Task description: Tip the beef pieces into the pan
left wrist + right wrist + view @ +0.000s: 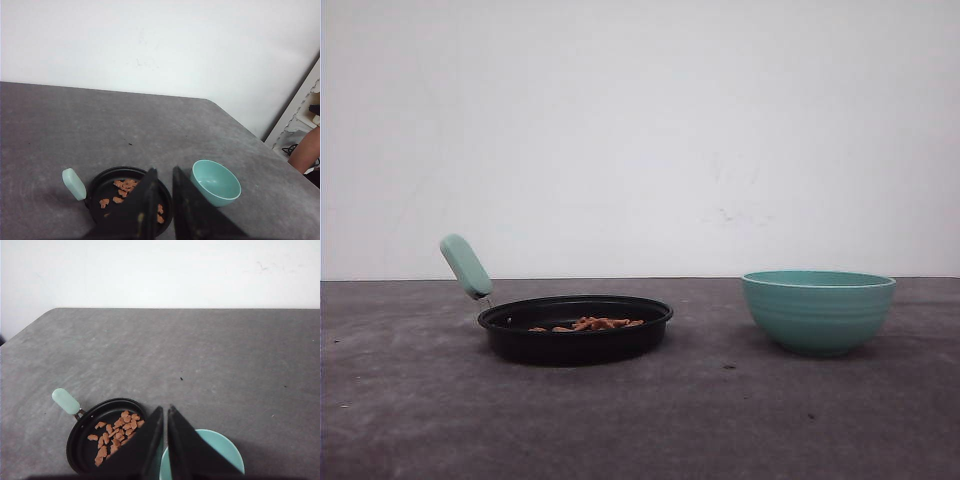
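The thin reddish-brown, orange-tinged beef pieces (592,324) lie scattered loosely across the floor of the shallow round black pan (575,340), whose stubby mint-green handle (466,266) angles upward on the left. The pan sits on the grey, mottled surface (640,420). Well apart to its right stands a deeper teal bowl (818,311), apparently empty as far as the wrist views show. The left hand (163,200) hangs above the pan, fingers nearly together and holding nothing. The right hand (165,437) hovers between pan and bowl, likewise closed on nothing.
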